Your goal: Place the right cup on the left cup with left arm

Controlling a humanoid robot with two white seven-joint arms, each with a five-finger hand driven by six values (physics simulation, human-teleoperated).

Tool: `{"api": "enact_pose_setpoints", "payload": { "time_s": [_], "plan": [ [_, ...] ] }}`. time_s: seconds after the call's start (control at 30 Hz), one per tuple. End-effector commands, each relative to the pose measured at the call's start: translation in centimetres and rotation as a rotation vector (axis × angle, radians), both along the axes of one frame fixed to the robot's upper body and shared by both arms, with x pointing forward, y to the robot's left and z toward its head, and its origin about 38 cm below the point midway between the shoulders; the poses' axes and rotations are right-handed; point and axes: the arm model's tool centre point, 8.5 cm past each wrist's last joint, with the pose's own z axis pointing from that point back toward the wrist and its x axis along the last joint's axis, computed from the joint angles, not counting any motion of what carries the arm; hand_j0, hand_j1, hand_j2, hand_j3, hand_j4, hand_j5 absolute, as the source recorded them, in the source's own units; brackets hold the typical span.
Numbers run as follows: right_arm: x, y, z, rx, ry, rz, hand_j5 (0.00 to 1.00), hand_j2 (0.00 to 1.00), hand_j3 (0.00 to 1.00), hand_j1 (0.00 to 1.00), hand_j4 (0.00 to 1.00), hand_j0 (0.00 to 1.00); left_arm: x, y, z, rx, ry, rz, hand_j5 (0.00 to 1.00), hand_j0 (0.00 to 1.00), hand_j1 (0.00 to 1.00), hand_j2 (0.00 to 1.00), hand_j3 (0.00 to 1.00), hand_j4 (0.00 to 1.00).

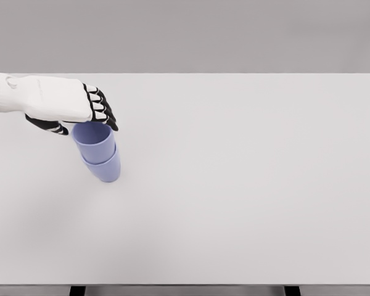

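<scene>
Two lavender cups stand nested on the white table (234, 185) at the left. The upper cup (95, 143) sits inside the lower cup (106, 169), and the stack leans slightly. My left hand (89, 126) comes in from the left edge and hovers just over the back of the upper cup's rim. Its black-jointed fingers (102, 110) are stretched out over the rim's right side, with the thumb (57, 127) by the rim's left side. The fingers look relaxed and do not wrap the cup. The hand hides the far part of the rim. My right arm is out of view.
The table's far edge (234, 74) runs behind the hand, with a plain grey wall beyond. The table's near edge (185, 285) lies at the bottom of the view.
</scene>
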Motion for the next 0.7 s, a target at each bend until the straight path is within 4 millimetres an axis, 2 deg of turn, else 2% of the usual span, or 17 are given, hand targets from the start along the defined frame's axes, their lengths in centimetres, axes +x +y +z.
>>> {"api": "enact_pose_setpoints", "payload": {
  "time_s": [0.0,0.17,0.3,0.43,0.53,0.67],
  "plan": [
    [0.0,0.0,0.0,0.000,0.000,0.000,1.00,1.00,1.00,1.00,1.00,1.00,0.0,0.0,0.1,-0.004,-0.001,0.000,0.88,0.88,0.88,0.88,0.88,0.88],
    [0.0,0.0,0.0,0.000,0.000,0.000,1.00,1.00,1.00,1.00,1.00,1.00,-0.1,0.3,0.7,-0.009,-0.012,-0.002,1.00,1.00,1.00,1.00,1.00,1.00],
    [0.0,0.0,0.0,0.000,0.000,0.000,1.00,1.00,1.00,1.00,1.00,1.00,-0.4,1.2,1.6,-0.015,-0.027,0.015,1.00,1.00,1.00,1.00,1.00,1.00],
    [0.0,0.0,0.0,0.000,0.000,0.000,1.00,1.00,1.00,1.00,1.00,1.00,-1.3,3.4,4.6,-0.107,-0.033,0.043,1.00,1.00,1.00,1.00,1.00,1.00],
    [0.0,0.0,0.0,0.000,0.000,0.000,1.00,1.00,1.00,1.00,1.00,1.00,-1.8,4.4,5.0,-0.140,-0.011,0.069,1.00,1.00,1.00,1.00,1.00,1.00],
    [0.0,0.0,0.0,0.000,0.000,0.000,1.00,1.00,1.00,1.00,1.00,1.00,-1.9,4.7,4.9,-0.136,-0.006,0.076,1.00,1.00,1.00,1.00,1.00,1.00]
  ]
}}
